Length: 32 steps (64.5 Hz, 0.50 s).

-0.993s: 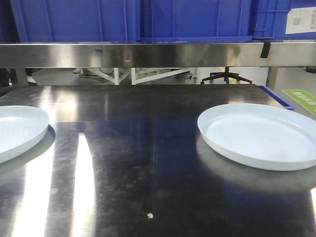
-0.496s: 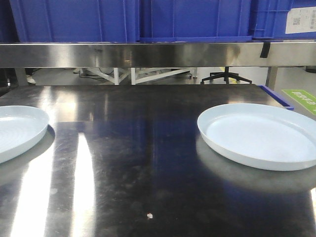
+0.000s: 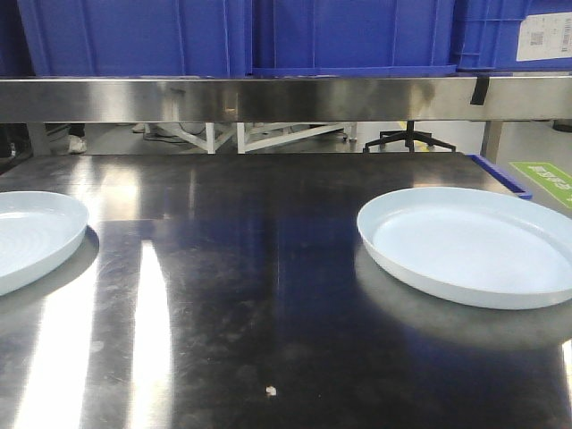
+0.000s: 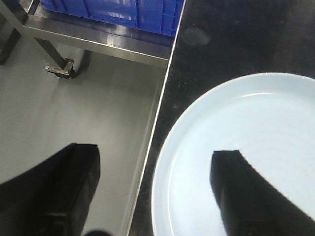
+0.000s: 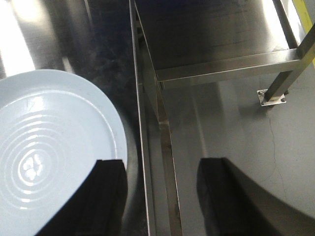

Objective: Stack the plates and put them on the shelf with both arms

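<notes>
The plates are not yet gripped. The left claw hangs spread, one finger over the left plate and the other out past the tabletop edge. The right claw, likewise spread, straddles the rim of the right plate (no contact visible). Nothing has shifted in the front view over the last second, so stacking looks unstarted. Both plates lie flat and well apart, in front of the shelf.
</notes>
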Each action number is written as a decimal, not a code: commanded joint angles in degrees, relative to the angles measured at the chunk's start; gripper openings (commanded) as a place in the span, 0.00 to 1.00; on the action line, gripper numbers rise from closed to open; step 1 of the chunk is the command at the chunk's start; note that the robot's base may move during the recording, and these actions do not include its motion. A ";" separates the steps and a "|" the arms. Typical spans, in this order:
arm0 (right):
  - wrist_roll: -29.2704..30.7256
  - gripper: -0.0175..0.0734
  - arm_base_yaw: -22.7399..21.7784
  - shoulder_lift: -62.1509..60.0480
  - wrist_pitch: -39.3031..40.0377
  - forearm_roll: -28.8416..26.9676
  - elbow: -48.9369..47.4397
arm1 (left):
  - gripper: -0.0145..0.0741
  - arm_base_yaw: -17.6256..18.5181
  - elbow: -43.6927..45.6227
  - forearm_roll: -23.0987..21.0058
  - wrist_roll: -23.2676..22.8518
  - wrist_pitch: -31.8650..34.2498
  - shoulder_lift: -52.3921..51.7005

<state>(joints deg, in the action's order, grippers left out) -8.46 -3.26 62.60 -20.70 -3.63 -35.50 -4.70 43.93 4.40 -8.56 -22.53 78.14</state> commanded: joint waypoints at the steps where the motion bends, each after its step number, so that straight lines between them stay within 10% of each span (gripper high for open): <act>1: 0.49 0.68 0.19 -0.90 3.76 -0.70 -2.12 | 0.76 0.04 1.94 -0.03 -0.65 3.24 -0.40; 32: 0.49 0.68 0.19 -0.90 3.70 -0.83 -2.12 | 0.76 0.04 1.94 -0.03 -0.65 5.22 6.10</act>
<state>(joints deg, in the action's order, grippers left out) -8.46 -3.26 62.60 -20.70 -4.50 -35.50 -4.70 44.06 4.40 -8.56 -20.86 85.55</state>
